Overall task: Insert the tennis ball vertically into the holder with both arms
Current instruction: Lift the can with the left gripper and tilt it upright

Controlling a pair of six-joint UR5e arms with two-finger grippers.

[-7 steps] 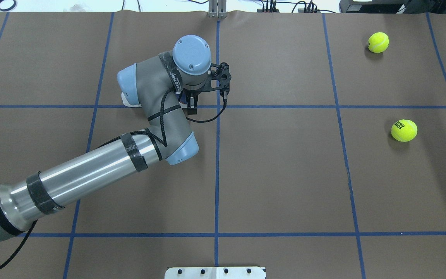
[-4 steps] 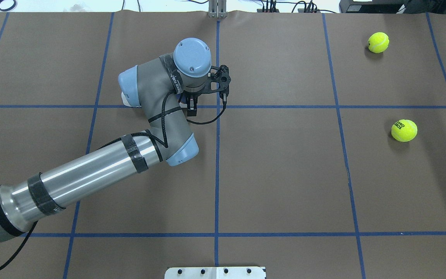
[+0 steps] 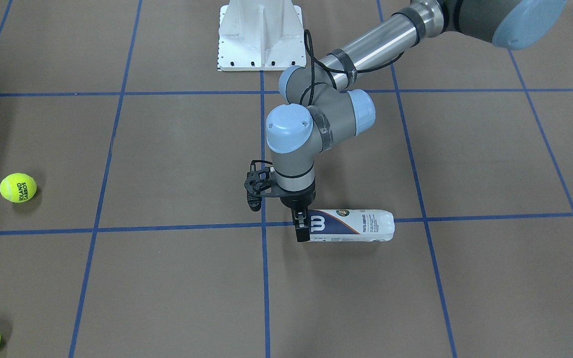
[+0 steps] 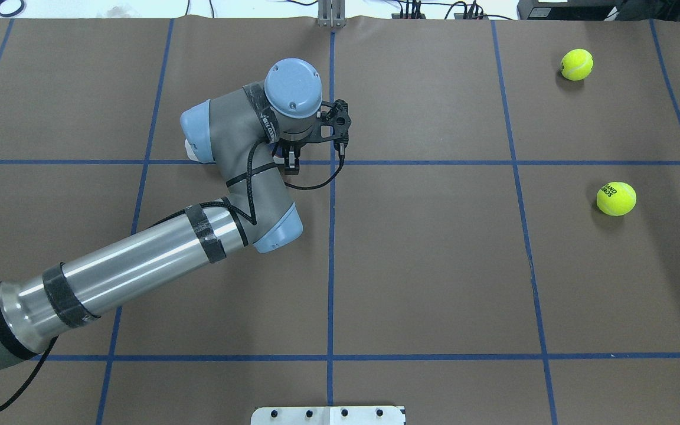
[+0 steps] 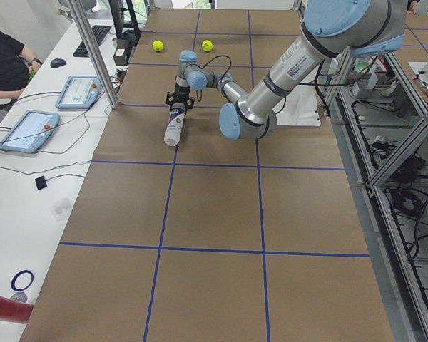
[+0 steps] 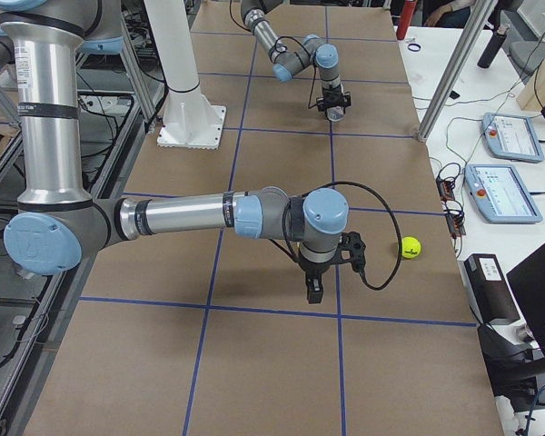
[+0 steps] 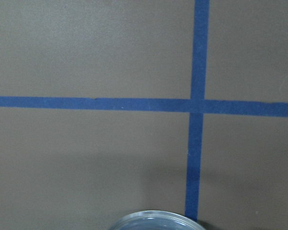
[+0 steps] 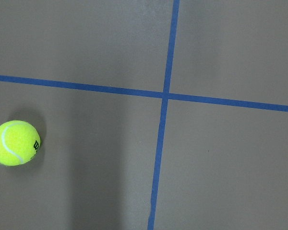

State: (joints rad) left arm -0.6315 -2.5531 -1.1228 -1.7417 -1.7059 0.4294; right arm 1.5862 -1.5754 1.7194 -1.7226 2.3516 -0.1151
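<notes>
Exterior front-facing: holder (image 3: 351, 226) lies flat, left gripper (image 3: 302, 227) at its 9 o'clock end. Clamped or not, I cannot tell. I'd confirm the pinch first, then pivot it upright slowly.

Not much happening in the last second. The left arm (image 4: 139, 268) nudged its blue wrist cap (image 4: 293, 87) a hair back toward the robot's side, carrying the left end effector (image 4: 291, 159) with it, and then basically parked. The black bracket (image 4: 333, 123) beside the end effector swung in a touch closer to it. The finger (image 4: 293, 167) poking out from under the wrist looks slightly shorter in the overhead view than 0.6 s ago.
</notes>
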